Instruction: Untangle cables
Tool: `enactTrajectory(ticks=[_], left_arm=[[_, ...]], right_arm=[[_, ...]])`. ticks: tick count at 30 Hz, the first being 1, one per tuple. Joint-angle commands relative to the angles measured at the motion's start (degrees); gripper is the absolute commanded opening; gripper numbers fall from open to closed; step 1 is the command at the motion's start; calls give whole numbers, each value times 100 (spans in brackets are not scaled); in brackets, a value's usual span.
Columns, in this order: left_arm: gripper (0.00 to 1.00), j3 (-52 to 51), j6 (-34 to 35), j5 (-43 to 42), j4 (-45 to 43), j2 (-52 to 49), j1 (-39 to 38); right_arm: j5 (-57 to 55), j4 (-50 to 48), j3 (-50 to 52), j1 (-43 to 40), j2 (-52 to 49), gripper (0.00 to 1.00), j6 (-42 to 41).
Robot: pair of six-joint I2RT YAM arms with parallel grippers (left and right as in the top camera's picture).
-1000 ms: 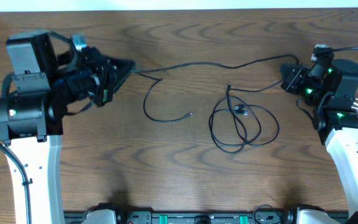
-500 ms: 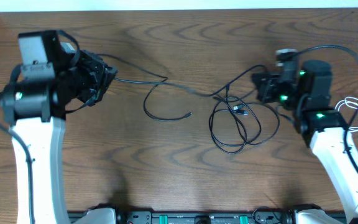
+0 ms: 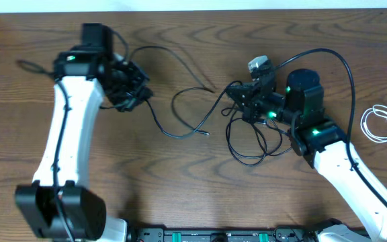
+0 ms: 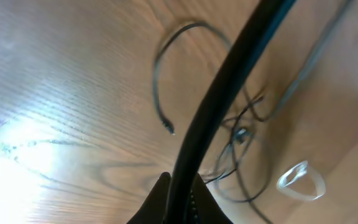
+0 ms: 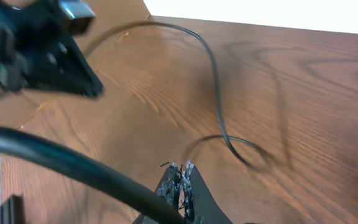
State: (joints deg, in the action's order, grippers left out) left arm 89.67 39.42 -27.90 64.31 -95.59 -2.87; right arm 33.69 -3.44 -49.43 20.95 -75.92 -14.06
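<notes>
Black sheathing, thin and rubbery: long black cable [image 3: 173,131] hanging slack above the brown wood-grain counter [image 3: 180,202] and partly resting on it, draped in open curves between the two arms, with a free plug end [image 3: 207,133] near mid-counter. Further black cord gathered into a tangle of overlapping black loops [image 3: 254,144] just below the right claw [image 3: 239,101]. Short white cable [image 3: 379,124], coiled in a small ring, lying well apart near the right edge, touching nothing black.

Left claw [image 3: 132,91] closed, pinching a strand of the long black cable, seen running out from between the fingertips in the left wrist view. Right claw likewise closed on a black strand at the upper edge of the tangle.

Handling, as judged: very light and limp, holding no shape of its own. Likely to drag neighbouring loops when pulled and to snag at the plugs. Sheath probably grippy enough for a firm pinch. Best taken on a single strand clear of crossings, or just behind a plug, never on a bundle. Slow, wide separation advised, lest the knot tighten.
</notes>
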Motion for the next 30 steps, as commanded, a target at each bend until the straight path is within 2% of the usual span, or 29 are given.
enactTrajectory(ticks=[1,7,10,12,13,16,19,25,28,30], left_arm=[[8,-22,-901,55,37,-339,-424],[8,-22,-1941,55,4,-636,-767],[12,-22,-2168,63,-50,-728,-820],[15,-22,-2159,221,-59,-763,-820],[22,-24,-2159,269,-68,-793,-822],[25,-101,-2166,247,-127,-813,-914],[28,-249,-2184,247,-382,-813,-1073],[32,-479,-2142,245,-868,-813,-1342],[46,-509,-1945,245,-1051,-813,-1432],[47,-516,-1604,247,-1180,-815,-1488]], right_arm=[[-476,-186,-33,118,-85,1,-1099],[-730,-734,-33,17,-184,1,-3016],[-1106,-992,-33,-7,-219,1,-3370],[-1364,-1008,-33,13,-258,1,-3368],[-1421,-1016,-33,39,-372,1,-3368],[-1381,-1104,-33,48,-610,1,-3388],[-1029,-1429,-33,46,-925,1,-3788],[-247,-2684,-33,46,-1410,1,-4734],[-269,-2728,-33,50,-1502,1,-4789],[-267,-2739,-33,92,-1585,1,-4782]])
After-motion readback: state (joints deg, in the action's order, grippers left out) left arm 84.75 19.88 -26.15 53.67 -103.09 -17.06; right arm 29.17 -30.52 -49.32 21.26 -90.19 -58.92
